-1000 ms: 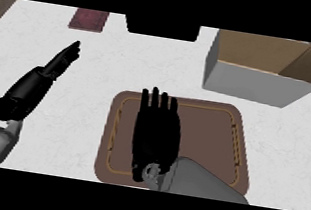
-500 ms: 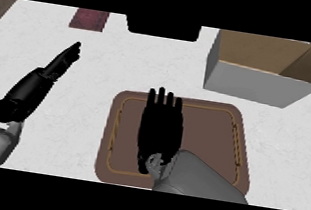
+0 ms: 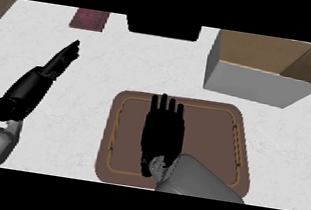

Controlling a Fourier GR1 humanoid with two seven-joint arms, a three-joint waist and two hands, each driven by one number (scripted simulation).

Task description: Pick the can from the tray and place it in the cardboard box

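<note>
Since the earlier frames the right hand (image 3: 162, 133) has drawn back a little toward the near edge of the tray (image 3: 240, 155). It lies flat over the tray's middle, fingers straight and released, grasping nothing. The can cannot be seen; whether it sits under the hand is unclear. On the white counter (image 3: 120, 66) to the left, the left hand (image 3: 58, 62) rests open, fingers straight. Farther back stands the open cardboard box (image 3: 258, 84), well apart from the tray, and a dark red block (image 3: 89, 19) lies at the far edge.
</note>
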